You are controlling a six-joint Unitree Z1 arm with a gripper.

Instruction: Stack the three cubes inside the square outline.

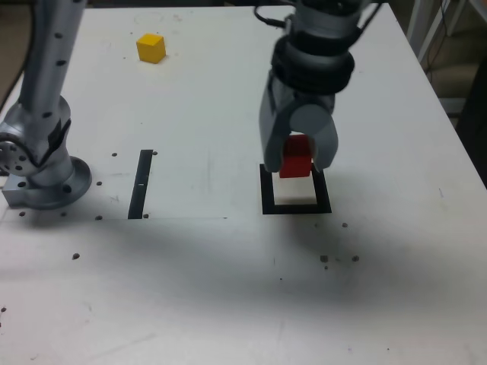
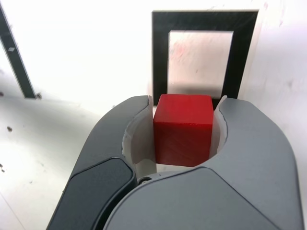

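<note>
Above the square outline (image 1: 266, 199), fingers (image 2: 240, 143) seemingly pinch the red cube (image 2: 184, 128)

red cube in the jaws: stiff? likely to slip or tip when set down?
The red cube probably is rigid: its edges stay straight while the gripper clamps it. Flat faces against both pads suggest little slip. Its flat base should sit stably, not roll, inside the square outline.

No writing, label, brand or number is showing anywhere. Nothing legible is appearing in either view.
</note>
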